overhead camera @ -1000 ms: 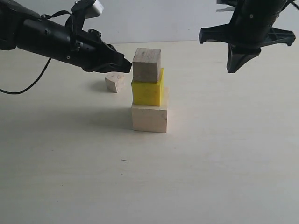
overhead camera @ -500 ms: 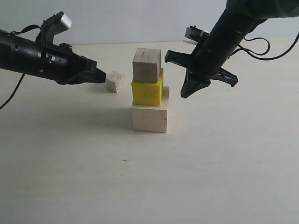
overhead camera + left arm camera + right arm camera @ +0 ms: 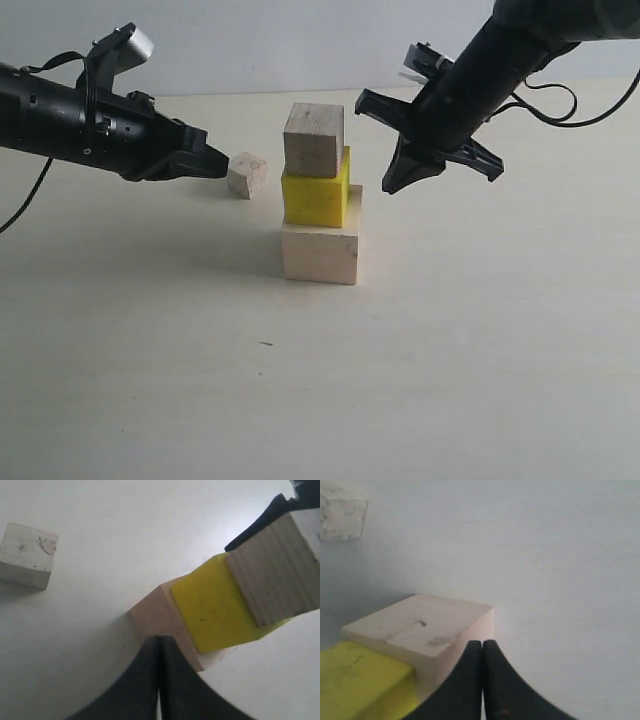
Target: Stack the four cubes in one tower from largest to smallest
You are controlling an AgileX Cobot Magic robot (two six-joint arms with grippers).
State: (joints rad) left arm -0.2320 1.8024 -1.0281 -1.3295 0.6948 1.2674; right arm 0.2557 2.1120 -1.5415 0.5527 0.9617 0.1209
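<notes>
Pale wood sits at the bottom: you have the large cube (image 3: 320, 255) on the table (image 3: 300, 400), the yellow cube (image 3: 315, 200) on it and the small cube (image 3: 314, 140) on top. The smallest cube (image 3: 246, 175) lies on the table, left of them and apart. Your left gripper (image 3: 222, 165) is closed and empty, its tip well above the table and clear of that smallest cube. Your right gripper (image 3: 392, 185), also closed and empty, hangs right of the yellow cube

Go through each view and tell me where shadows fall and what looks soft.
Exterior view: even light, a faint shadow on the table left of the stack. Left wrist view: the left claw is featureless black, the top cube crisp. Right wrist view: cool grey cast, the loose small cube hazy.
</notes>
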